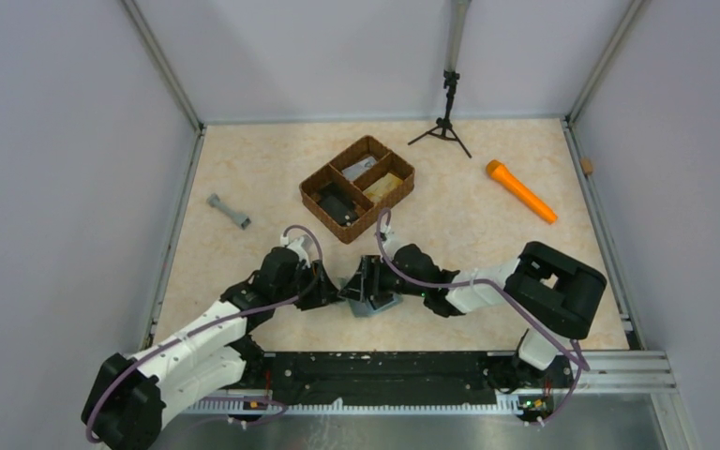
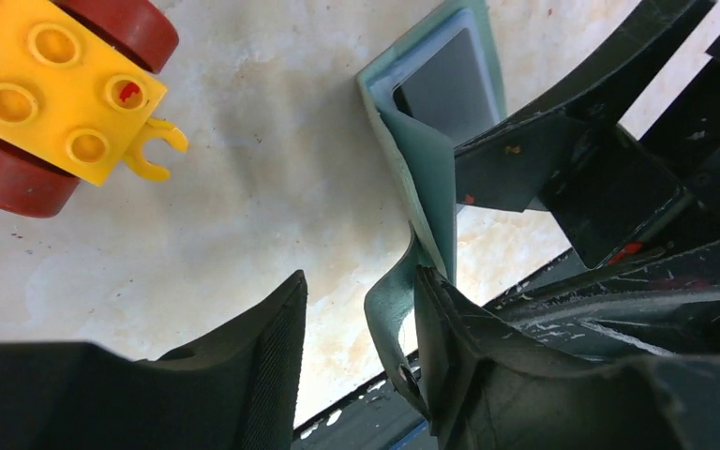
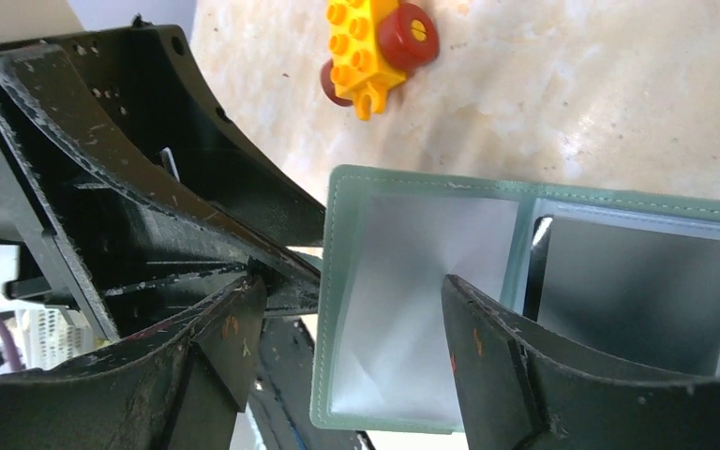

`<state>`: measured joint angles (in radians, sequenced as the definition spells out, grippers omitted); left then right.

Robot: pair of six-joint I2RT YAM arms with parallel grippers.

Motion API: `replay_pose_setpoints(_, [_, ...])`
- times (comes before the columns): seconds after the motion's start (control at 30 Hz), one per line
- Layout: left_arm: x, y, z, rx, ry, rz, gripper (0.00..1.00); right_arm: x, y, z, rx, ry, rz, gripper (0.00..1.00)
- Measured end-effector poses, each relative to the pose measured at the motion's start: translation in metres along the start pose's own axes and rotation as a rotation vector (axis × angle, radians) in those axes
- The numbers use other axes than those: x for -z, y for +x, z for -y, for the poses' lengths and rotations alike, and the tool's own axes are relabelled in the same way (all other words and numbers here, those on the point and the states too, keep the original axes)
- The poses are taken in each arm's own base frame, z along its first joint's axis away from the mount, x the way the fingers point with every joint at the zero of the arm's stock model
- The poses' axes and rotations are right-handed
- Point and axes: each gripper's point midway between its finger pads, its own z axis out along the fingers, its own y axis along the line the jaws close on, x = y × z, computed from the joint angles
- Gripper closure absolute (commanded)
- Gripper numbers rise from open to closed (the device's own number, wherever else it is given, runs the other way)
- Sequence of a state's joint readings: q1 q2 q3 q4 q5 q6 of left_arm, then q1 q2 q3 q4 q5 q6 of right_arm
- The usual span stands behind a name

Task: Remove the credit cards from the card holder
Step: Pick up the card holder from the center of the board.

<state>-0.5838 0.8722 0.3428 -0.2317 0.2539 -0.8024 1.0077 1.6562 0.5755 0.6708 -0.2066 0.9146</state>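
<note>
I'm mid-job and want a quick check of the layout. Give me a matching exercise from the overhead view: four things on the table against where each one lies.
Things:
1. card holder
2. basket
3. orange torch
4. grey tool

Places:
A. left side, on its own
B. middle, closest to the near edge
C. right side, toward the back
D. centre, toward the back

Pairs: 1-B, 2-D, 3-C, 4-A

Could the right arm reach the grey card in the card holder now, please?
Probably yes: the card holder is open, and the grey card sits exposed beside the open right gripper.
</note>
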Motion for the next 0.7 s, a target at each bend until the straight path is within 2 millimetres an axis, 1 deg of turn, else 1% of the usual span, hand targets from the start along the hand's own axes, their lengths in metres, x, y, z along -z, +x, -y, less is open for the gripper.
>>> replay_pose_setpoints(0.2, [0.005,-0.001,0.008,0.002,0.048,0.016,0.49,0.000,-0.002,-0.011,-0.044,-0.044,0.003,0.28])
replay_pose_setpoints(0.33, [0.005,0.002,0.006,0.007,0.065,0.019,0.38,0.000,0.000,-0.014,-0.086,-0.053,-0.011,0.28])
replay_pose_setpoints(0.4, [0.004,0.005,0.002,0.018,0.057,0.018,0.31,-0.001,0.003,-0.013,-0.116,-0.051,-0.024,0.28])
replay_pose_setpoints(0.5, [0.003,0.007,-0.005,0.035,0.038,0.015,0.24,-0.002,0.006,-0.012,-0.160,-0.048,-0.035,0.28])
replay_pose_setpoints(0.6, [0.002,0.006,-0.008,0.045,0.027,0.024,0.23,-0.001,0.006,-0.012,-0.192,-0.051,-0.032,0.29])
replay_pose_setpoints(0.7, [0.003,0.004,-0.006,0.043,0.036,0.035,0.30,0.000,0.004,-0.014,-0.217,-0.063,-0.024,0.29])
